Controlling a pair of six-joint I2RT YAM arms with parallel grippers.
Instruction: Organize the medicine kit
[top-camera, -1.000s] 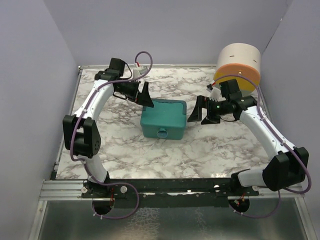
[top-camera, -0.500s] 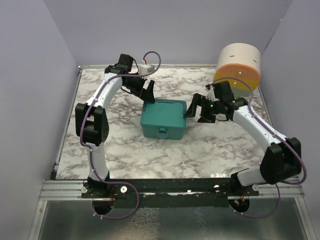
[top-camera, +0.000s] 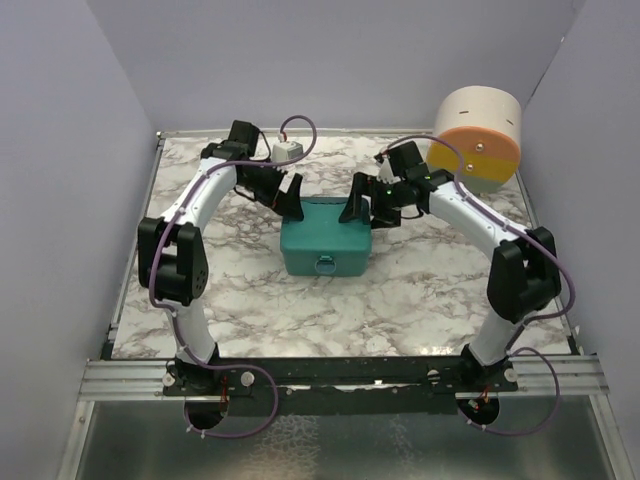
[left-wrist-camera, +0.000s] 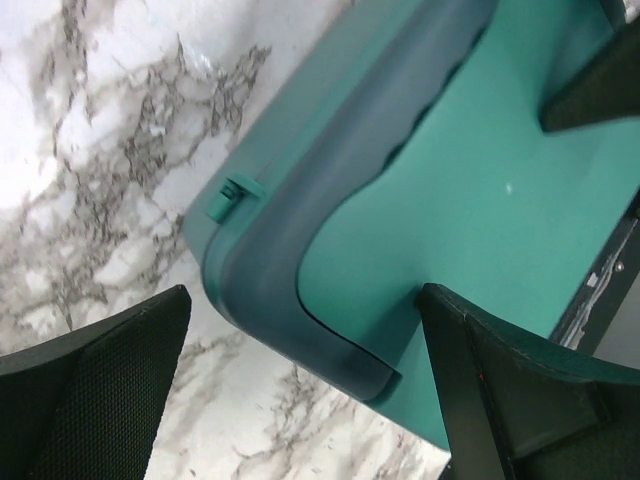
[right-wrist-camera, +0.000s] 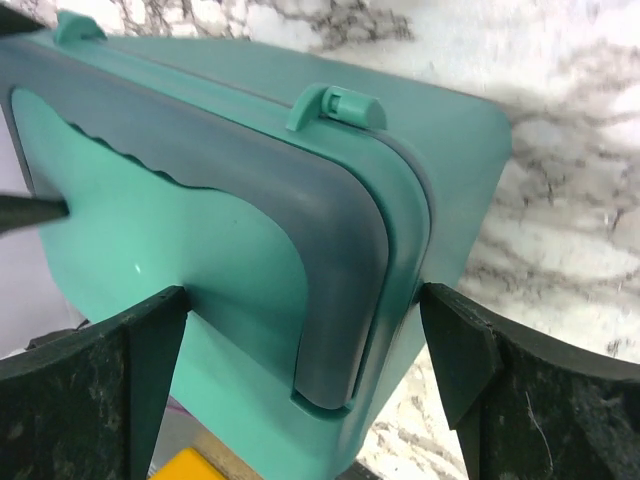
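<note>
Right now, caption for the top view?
Open left fingers and right fingers straddle far corners of the closed teal box.

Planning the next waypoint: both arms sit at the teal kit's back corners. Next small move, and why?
Probably lower both grippers a little to bracket and steady the box. The left gripper and right gripper are open, each straddling a far corner of the medicine kit, gripping nothing. Its lid is shut and the front latch is untouched.
</note>
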